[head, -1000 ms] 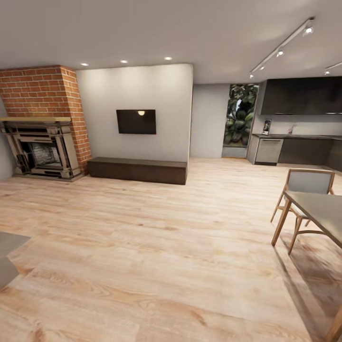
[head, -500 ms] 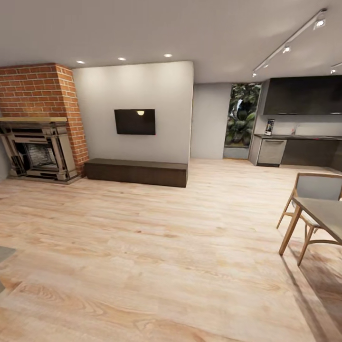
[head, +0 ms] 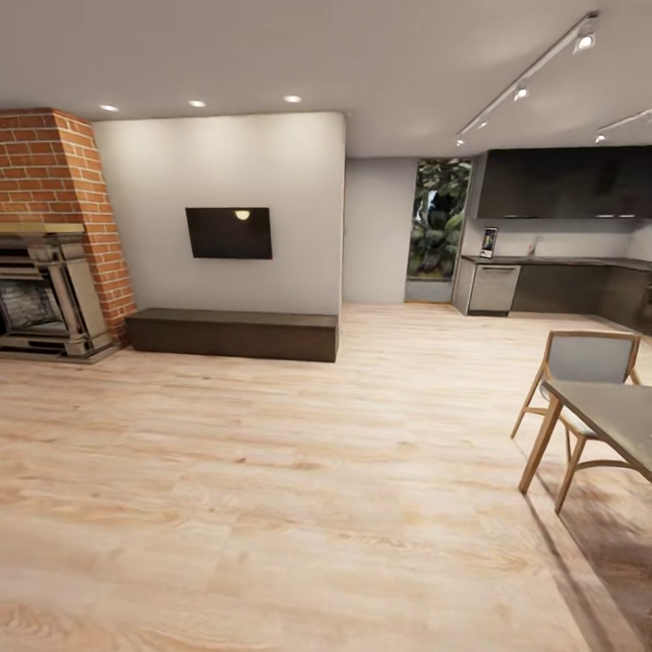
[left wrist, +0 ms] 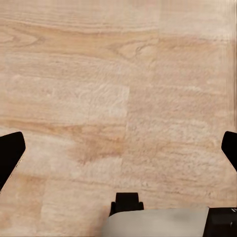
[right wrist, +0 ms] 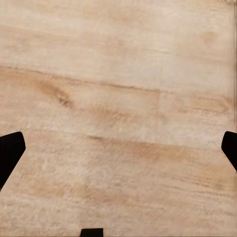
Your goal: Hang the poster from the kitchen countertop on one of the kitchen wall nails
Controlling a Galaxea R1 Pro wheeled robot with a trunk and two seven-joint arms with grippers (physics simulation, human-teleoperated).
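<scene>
While looking from the head camera, far across the room: the long smooth grey kitchen countertop over dark cabinets, under a row of black upper cabinets. On this countertop, at its end nearest to the tall window with green leaves: the upright rectangular poster, very small here, with white border, close against the light wall; figures on it too small to read. Further along the countertop from the poster: something thin and pale, maybe a tap, too blurred to tell. Between the countertop and the camera: wide pale wooden plank floor. Nearer than the countertop, toward the camera: light wooden chair with grey back, pushed to a grey-topped wooden dining table. Well apart from the countertop, beyond the window: white partition wall carrying a flat black television, long dark low bench below it, then red brick fireplace.

From the left wrist camera: left gripper spread wide, black fingertips at both edges, nothing between them, above the same plank floor. Countertop outside this picture.

From the right wrist camera: right gripper also spread wide and holding nothing, dark fingertips over bare floor planks.
</scene>
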